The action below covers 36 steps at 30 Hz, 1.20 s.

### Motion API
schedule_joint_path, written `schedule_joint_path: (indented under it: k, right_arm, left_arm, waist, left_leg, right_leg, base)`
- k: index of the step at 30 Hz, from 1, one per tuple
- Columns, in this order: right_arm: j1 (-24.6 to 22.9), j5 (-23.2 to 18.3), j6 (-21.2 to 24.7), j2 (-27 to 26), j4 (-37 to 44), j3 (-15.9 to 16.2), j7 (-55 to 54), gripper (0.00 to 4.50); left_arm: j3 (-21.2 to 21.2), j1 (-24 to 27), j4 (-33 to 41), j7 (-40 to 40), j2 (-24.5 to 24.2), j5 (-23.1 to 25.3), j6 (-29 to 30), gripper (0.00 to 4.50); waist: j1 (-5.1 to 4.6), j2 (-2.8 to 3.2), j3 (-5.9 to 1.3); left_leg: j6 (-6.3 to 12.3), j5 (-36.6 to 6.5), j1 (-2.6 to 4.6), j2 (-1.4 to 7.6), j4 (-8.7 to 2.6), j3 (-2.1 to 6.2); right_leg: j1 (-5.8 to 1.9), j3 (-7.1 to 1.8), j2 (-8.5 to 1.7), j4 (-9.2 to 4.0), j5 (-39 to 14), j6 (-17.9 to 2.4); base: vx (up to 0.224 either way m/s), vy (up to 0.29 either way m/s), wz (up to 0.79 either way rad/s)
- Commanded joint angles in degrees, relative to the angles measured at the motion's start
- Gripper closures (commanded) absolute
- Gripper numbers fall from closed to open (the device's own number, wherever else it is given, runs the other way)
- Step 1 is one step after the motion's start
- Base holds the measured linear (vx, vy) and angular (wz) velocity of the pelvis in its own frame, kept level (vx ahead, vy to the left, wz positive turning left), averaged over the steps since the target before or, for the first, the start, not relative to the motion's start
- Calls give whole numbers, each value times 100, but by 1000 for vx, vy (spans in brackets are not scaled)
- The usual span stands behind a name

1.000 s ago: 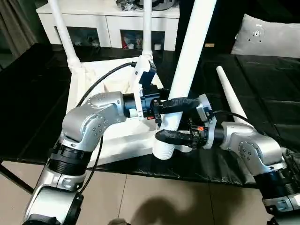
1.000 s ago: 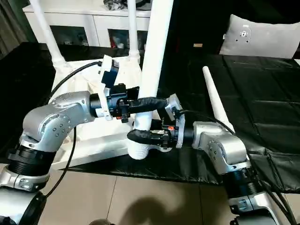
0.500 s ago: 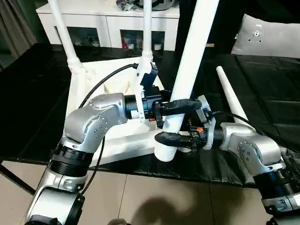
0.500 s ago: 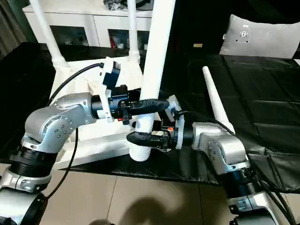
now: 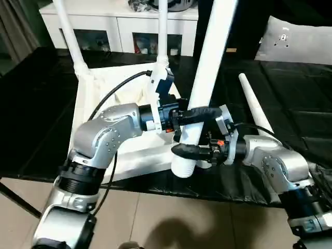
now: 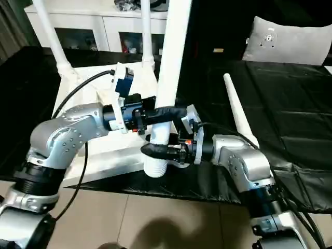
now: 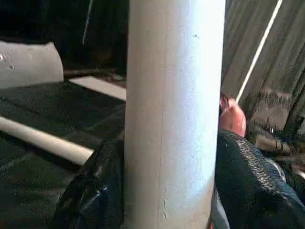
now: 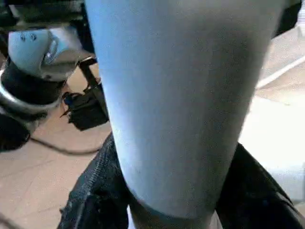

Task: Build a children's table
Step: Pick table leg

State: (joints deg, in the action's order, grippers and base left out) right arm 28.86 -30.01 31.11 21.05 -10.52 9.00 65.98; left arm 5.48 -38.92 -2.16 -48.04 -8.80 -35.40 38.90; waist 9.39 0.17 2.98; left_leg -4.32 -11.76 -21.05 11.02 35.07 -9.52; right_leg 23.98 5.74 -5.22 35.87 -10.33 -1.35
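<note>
Jaws of both grippers clamp one white table leg (image 5: 205,78): the left gripper (image 5: 193,115) grips it higher up, the right gripper (image 5: 188,151) just below, near its threaded end. Beyond the left gripper the upturned tabletop (image 5: 98,98) lies on the black counter (image 5: 301,104) with two legs already standing in its corners. Past the right gripper a loose leg (image 5: 254,106) lies on the counter.
</note>
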Motion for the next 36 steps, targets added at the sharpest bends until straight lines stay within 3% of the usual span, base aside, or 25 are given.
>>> schedule_joint_path:
  k: [1,4,5,8,11,16,17,19,22,23,24,25,27,28,30,32,36]
  right_arm:
    - [92,214,8,-69,-273,-97,-382,259]
    - [102,318,-57,-164,-359,-29,-500,259]
    - [90,320,-45,-205,-329,1,-519,259]
    - [70,299,-19,-292,-268,39,-576,259]
    - [63,318,-26,-352,-269,55,-623,259]
    - [27,340,-64,-431,-282,28,-696,259]
    - [21,314,-56,-448,-286,-24,-730,259]
    - [22,285,-55,-476,-280,-82,-786,259]
    - [36,145,-57,-605,-339,-312,-976,259]
    - [43,128,-78,-637,-362,-389,-1060,259]
    - [42,132,-98,-660,-371,-443,-1121,260]
    - [15,132,-141,-693,-352,-524,-1231,260]
    - [-56,107,-198,-749,-284,-668,-1425,260]
    - [-115,101,-207,-761,-221,-723,-1511,260]
    - [-225,196,-279,-761,-119,-804,-1748,261]
    - [-293,227,-332,-802,-52,-933,-1983,261]
    - [-450,588,-441,-745,122,-1216,-2857,261]
  left_arm:
    - [-43,-176,217,18,250,-372,-45,149]
    - [-168,-190,336,89,475,-668,45,145]
    - [-174,-194,366,106,528,-722,73,119]
    - [-117,-203,363,184,650,-634,116,102]
    - [20,-194,359,225,679,-460,121,72]
    - [55,-115,432,370,784,-423,90,31]
    - [-23,-98,419,444,856,-384,-60,15]
    - [-247,-113,337,638,1014,-419,-244,4]
    - [-772,-168,131,1037,1319,-699,-404,0]
    - [-995,-187,69,1154,1421,-870,-468,0]
    - [-1146,-196,34,1241,1484,-983,-519,0]
    - [-1323,-199,-4,1386,1524,-1061,-610,0]
    - [-1543,-182,-36,1608,1503,-1083,-728,0]
    - [-1589,-143,-12,1652,1435,-1015,-753,0]
    - [-1594,-75,35,1698,1306,-821,-745,0]
    - [-1499,-23,44,1744,1158,-536,-772,0]
    - [-606,334,-139,1786,273,1058,-1234,0]
  waist:
    - [-19,-121,-432]
    - [-27,-117,-435]
    - [-28,-125,-435]
    - [-30,-99,-423]
    - [-42,-137,-415]
    - [-58,-141,-418]
    - [-79,-206,-413]
    - [-79,-165,-412]
    - [-97,-182,-411]
    - [-88,-144,-409]
    - [-102,-168,-410]
    - [-84,-123,-410]
    - [-96,-157,-409]
    - [-103,-129,-405]
    - [-88,-153,-414]
    - [-100,-138,-418]
    - [-114,-74,-407]
  left_leg:
    - [209,-178,-26,173,-361,15]
    - [214,-179,-27,169,-354,10]
    - [237,-172,-28,164,-356,12]
    - [266,-219,-20,164,-363,18]
    - [250,-277,-23,170,-373,17]
    - [214,-235,-31,168,-372,23]
    - [241,-208,-37,166,-371,13]
    - [250,-189,-37,171,-369,17]
    - [261,-195,-50,164,-359,12]
    - [266,-213,-46,161,-361,20]
    - [275,-236,-45,158,-361,13]
    - [255,-239,-46,151,-355,21]
    - [242,-250,-52,148,-365,25]
    - [248,-281,-47,148,-367,28]
    - [248,-211,-34,152,-372,34]
    - [234,-175,-28,157,-373,34]
    - [111,-224,9,175,-411,54]
  right_leg:
    - [-407,-304,-337,-396,-1042,-886]
    - [-408,-306,-338,-388,-868,-995]
    - [-418,-308,-330,-374,-794,-1018]
    - [-421,-306,-328,-394,-882,-986]
    - [-427,-309,-326,-418,-1005,-913]
    - [-435,-308,-333,-408,-1021,-870]
    - [-436,-311,-325,-417,-997,-858]
    - [-432,-312,-338,-411,-1000,-874]
    - [-445,-310,-341,-414,-891,-960]
    - [-442,-305,-343,-412,-900,-991]
    - [-445,-303,-333,-422,-916,-980]
    - [-443,-303,-340,-414,-908,-1007]
    - [-454,-298,-318,-424,-894,-955]
    - [-448,-295,-315,-440,-934,-880]
    - [-449,-297,-319,-424,-927,-813]
    - [-435,-295,-310,-418,-897,-789]
    - [-401,-303,-307,-439,-1039,-518]
  base:
    - [0,0,0]
    - [0,0,0]
    - [0,0,0]
    - [0,0,0]
    - [0,0,0]
    - [0,0,0]
    - [0,0,0]
    - [0,0,0]
    - [0,0,0]
    - [0,0,0]
    - [0,0,0]
    - [0,0,0]
    - [0,0,0]
    - [0,0,0]
    - [0,0,0]
    - [0,0,0]
    - [0,0,0]
